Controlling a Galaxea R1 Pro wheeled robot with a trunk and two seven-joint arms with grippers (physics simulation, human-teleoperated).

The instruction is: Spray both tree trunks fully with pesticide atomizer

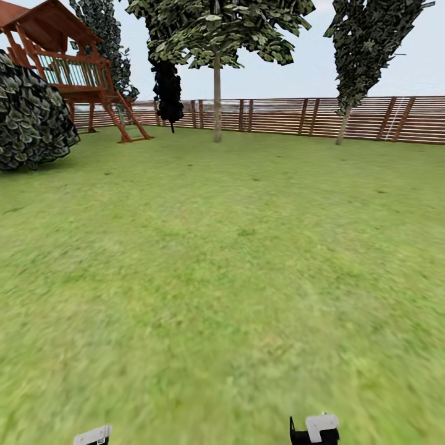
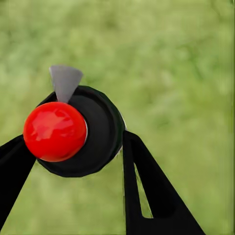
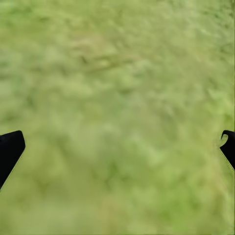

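Observation:
The pesticide atomizer [image 2: 100, 132] fills the left wrist view: a round black body with a red ball [image 2: 55, 131] on top and a grey nozzle [image 2: 65, 81]. My left gripper [image 2: 73, 152] is shut on it, one black finger on each side, above blurred grass. My right gripper [image 3: 117, 147] is open over bare grass with nothing between its fingers. Far ahead in the head view stand two trees with grey-brown trunks, one at the centre [image 1: 217, 105] and one leaning at the right [image 1: 342, 127], both in front of the fence.
Green lawn [image 1: 222, 278] stretches from me to a brown slat fence [image 1: 371, 117]. A red-brown wooden play tower [image 1: 80, 74] and a large dark bush [image 1: 31, 117] stand at the far left. A near-black thin tree [image 1: 167, 93] stands by the fence.

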